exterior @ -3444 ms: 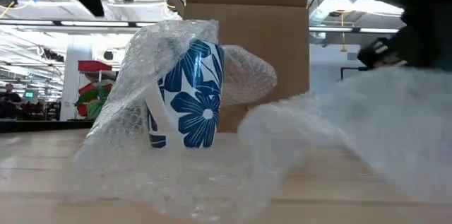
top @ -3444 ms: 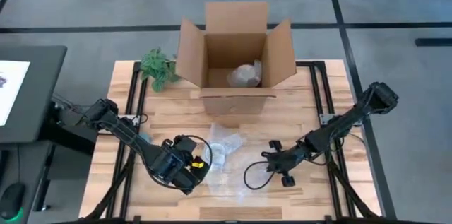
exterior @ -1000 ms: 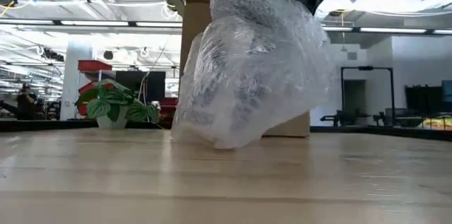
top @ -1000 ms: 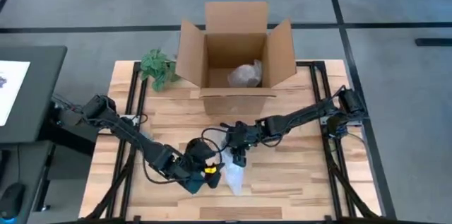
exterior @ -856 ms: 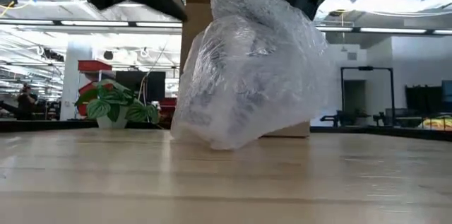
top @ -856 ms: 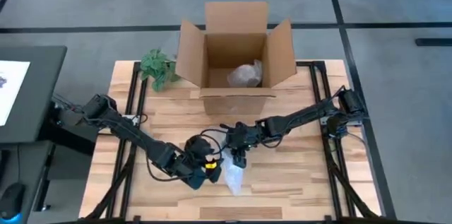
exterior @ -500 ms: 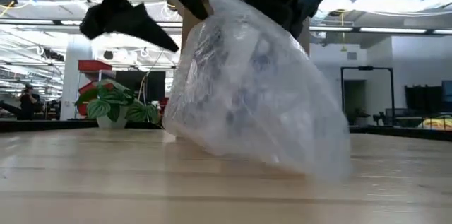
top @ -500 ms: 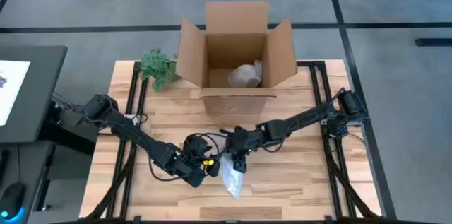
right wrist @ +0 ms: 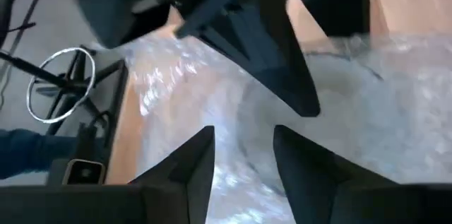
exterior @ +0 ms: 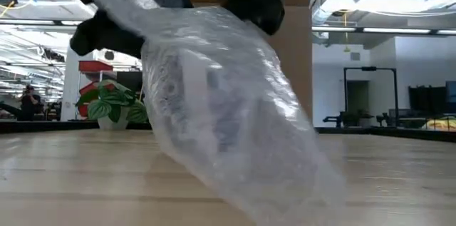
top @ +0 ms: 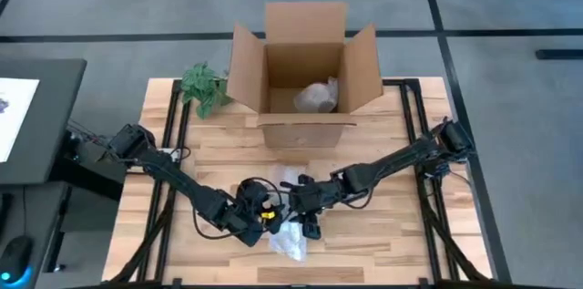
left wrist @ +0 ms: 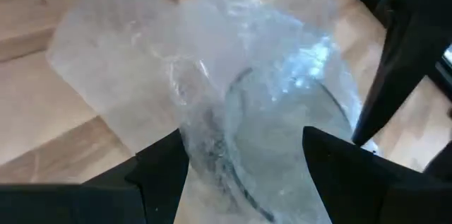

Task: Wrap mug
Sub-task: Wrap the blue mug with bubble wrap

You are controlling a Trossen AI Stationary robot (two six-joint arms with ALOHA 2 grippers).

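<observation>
The mug (left wrist: 282,136) is bundled in clear bubble wrap (exterior: 221,119) and shows only dimly through it; the bundle (top: 290,239) is tilted near the table's front middle. My right gripper (top: 308,219) is partly open at the bundle's upper end. My left gripper (top: 261,217) is open just left of the bundle. Its fingers (left wrist: 166,171) stand wide apart on either side of the wrapped mug. My right gripper has its two fingers apart over the wrap at the bundle's upper end, coming from the table's right and slanting down. The bundle is tilted below it (exterior: 214,33), its loose tail low near the table. My left gripper: I cannot tell whether its fingers touch the wrap.
An open cardboard box (top: 305,61) stands at the far middle with another wrapped bundle (top: 316,98) inside. A small green plant (top: 205,87) sits at the far left. Bare wood lies to the near left and right of the arms.
My right gripper has moved toward the table's near edge and a little left, carrying the bundle along. The bundle has tipped from nearly upright to strongly slanted. Its tail has swung toward the near edge. My left gripper has closed in around it.
</observation>
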